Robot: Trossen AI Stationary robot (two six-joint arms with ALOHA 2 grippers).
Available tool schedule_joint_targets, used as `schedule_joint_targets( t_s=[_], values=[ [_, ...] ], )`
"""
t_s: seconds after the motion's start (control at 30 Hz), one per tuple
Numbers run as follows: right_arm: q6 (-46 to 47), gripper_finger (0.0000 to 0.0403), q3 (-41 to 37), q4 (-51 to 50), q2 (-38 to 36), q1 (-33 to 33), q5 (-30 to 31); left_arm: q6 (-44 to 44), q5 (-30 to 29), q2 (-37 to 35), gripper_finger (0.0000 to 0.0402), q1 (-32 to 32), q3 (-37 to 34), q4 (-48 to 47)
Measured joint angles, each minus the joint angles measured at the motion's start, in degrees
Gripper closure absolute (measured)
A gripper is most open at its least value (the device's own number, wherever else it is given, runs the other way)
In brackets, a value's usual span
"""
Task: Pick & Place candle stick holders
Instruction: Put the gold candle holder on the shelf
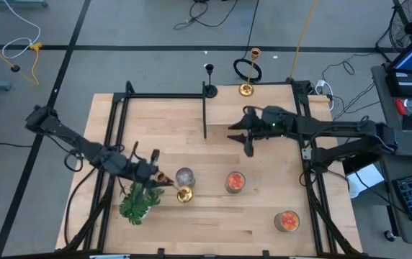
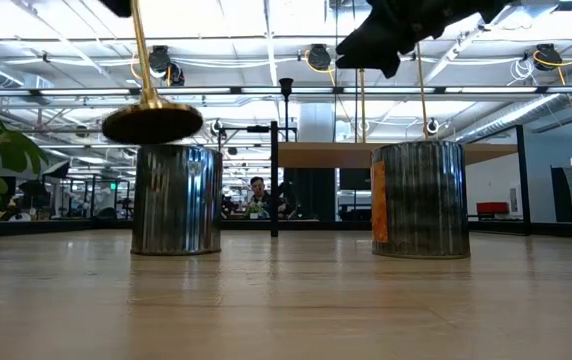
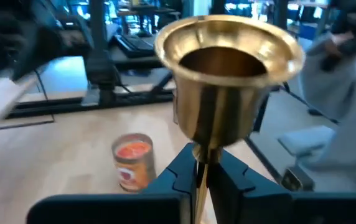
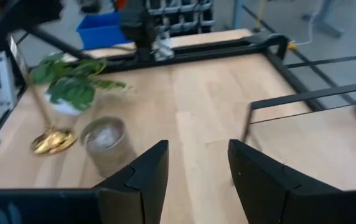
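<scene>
My left gripper (image 1: 153,174) is shut on a shiny gold candle stick holder (image 1: 173,185) at the near left of the table, beside the plant (image 1: 140,203). Its cup (image 3: 228,68) shows above my fingers in the left wrist view. Its round base (image 2: 152,122) hangs above the table. A black holder (image 1: 209,80) and a second gold holder (image 1: 247,78) stand on their bases at the table's far edge. My right gripper (image 1: 248,141) is open and empty above the far middle of the table, and its open fingers show in the right wrist view (image 4: 196,168). My left gripper pinches the holder's thin stem (image 3: 200,171) between its two fingers, just under the cup. The holder is lifted clear of the table, roughly upright, cup up. Its base (image 1: 184,194) hangs below the fingers.
A silver-topped can (image 1: 184,176) stands right next to the held holder's base. Two cans with orange tops (image 1: 234,181) (image 1: 287,221) stand toward the near right. A black frame (image 1: 204,115) borders the far part of the table.
</scene>
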Motion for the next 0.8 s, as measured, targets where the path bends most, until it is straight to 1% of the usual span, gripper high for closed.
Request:
schedule_joint_targets(
  t_s=[0.1,0.23,0.33,0.43,0.67,0.8],
  values=[
    [-0.04,0.0241,0.00,3.05,1.68,2.44,0.07,-0.07,0.07,0.04,0.0386,1.65,2.89,0.36],
    [-0.38,0.0241,0.00,10.56,4.01,5.13,0.02,-1.89,-0.99,0.06,0.0383,5.05,5.85,0.22],
    [-1.77,0.0241,0.00,14.97,5.79,6.48,0.00,-1.98,-1.04,0.04,0.0377,8.42,6.56,0.51],
    [-2.08,0.0242,0.00,18.30,7.89,7.31,0.00,-1.61,-2.70,0.70,0.0385,12.28,6.58,1.29],
    [-1.69,0.0243,-0.02,25.85,12.43,7.35,0.15,-1.05,-1.79,6.49,0.0383,20.61,6.58,8.14],
    [-3.22,0.0243,-0.07,26.25,12.70,6.97,0.11,-1.45,-1.85,11.17,0.0378,23.45,6.55,13.98]
  ],
)
